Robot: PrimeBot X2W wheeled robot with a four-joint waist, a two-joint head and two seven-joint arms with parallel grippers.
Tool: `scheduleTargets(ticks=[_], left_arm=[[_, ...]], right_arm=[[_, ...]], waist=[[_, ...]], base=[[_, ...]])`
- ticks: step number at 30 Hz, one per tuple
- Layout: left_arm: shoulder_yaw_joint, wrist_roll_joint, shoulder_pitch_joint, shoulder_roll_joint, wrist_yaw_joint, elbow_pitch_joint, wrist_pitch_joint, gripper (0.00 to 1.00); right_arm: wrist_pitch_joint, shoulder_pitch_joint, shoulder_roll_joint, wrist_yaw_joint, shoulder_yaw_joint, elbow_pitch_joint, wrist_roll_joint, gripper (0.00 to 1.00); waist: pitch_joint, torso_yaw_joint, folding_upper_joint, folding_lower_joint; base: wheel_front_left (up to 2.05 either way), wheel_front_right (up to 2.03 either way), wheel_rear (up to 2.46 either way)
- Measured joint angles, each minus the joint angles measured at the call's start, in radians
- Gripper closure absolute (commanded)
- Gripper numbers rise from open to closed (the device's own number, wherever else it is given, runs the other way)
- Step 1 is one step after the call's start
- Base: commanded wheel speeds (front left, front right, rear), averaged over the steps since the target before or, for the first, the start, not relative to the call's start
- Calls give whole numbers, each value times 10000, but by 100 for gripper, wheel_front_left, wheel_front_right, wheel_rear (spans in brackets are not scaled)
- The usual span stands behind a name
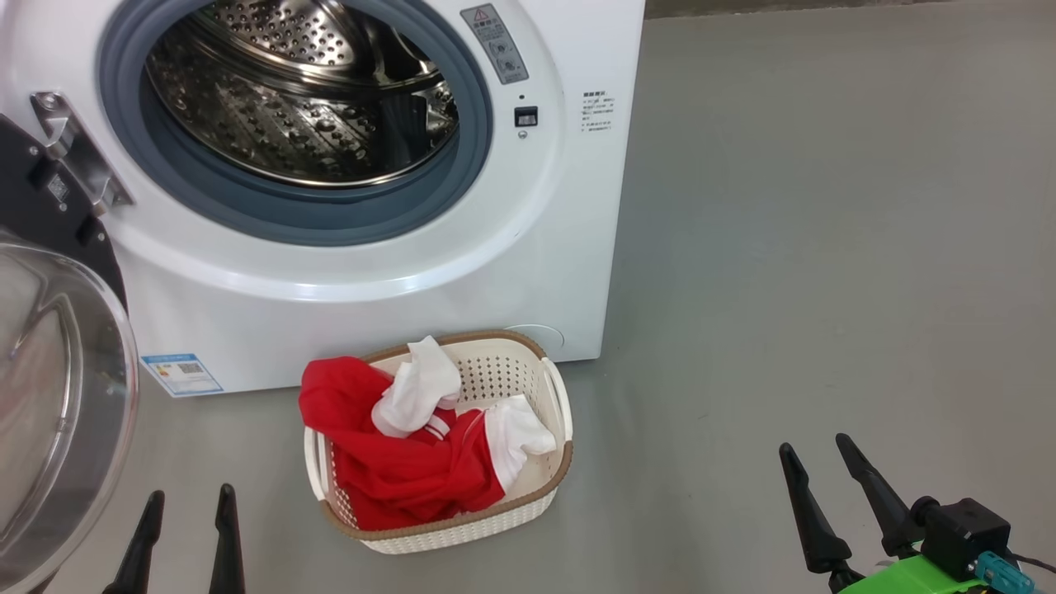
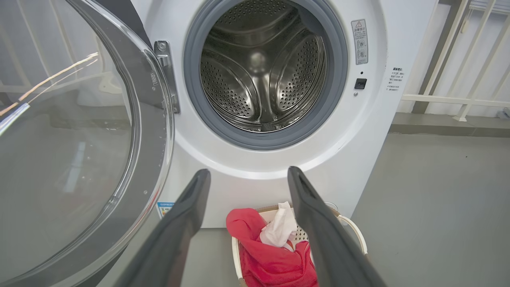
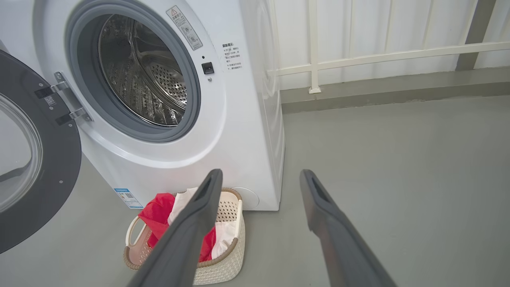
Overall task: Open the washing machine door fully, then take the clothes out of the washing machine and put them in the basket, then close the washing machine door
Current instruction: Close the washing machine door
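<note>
The white washing machine (image 1: 371,272) (image 2: 358,151) (image 3: 239,131) stands with its steel drum (image 1: 297,91) (image 2: 263,75) bare inside. Its washing machine door (image 1: 49,396) (image 2: 75,151) (image 3: 36,159) is swung wide open to the left. On the floor in front sits the cream basket (image 1: 528,495) (image 2: 354,231) (image 3: 227,255), holding the red and white clothes (image 1: 396,462) (image 2: 267,259) (image 3: 159,211). My left gripper (image 1: 190,499) (image 2: 249,175) is open, low and left of the basket. Off to the basket's right, my right gripper (image 1: 817,454) (image 3: 261,177) is open too. Neither holds anything.
Grey floor (image 1: 825,247) spreads wide to the right of the machine. A white railing (image 3: 378,56) and a low kerb run along the wall behind. The open door's glass bowl bulges out close beside my left fingers (image 1: 144,536).
</note>
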Motion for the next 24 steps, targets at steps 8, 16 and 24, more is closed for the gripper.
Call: scheduleTargets(ticks=[8,16,24], left_arm=[[10,-213,0,-17,2,288,0,0],[-224,-754,2,-21,211,391,0,0],[-462,-895,66,-23,437,416,0,0]], right_arm=[[0,-3,-50,0,174,25,0,0],[0,-67,-209,0,531,236,4,0],[0,-273,-320,0,878,397,88,0]], waist=[[5,411,0,0],[28,1298,0,0],[-23,2538,0,0]], base=[[0,0,0],[0,0,0],[0,0,0]])
